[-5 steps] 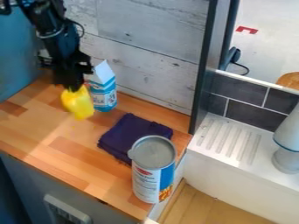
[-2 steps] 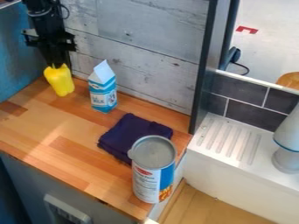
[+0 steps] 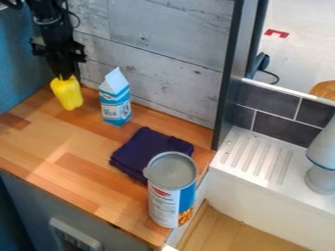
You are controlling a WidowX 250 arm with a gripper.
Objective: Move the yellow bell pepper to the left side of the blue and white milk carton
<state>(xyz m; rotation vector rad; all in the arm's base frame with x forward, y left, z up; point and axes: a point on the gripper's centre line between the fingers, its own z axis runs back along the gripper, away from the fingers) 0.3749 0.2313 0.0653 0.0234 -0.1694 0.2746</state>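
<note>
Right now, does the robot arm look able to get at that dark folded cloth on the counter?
Probably yes, though the gripper seems occupied with the yellow object. The cloth looks open from above, with the can at its front edge.

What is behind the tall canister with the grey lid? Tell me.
Behind the canister lies a folded dark purple cloth, on the wooden counter. The canister covers part of the cloth's near side, so whether the two touch cannot be seen.
</note>
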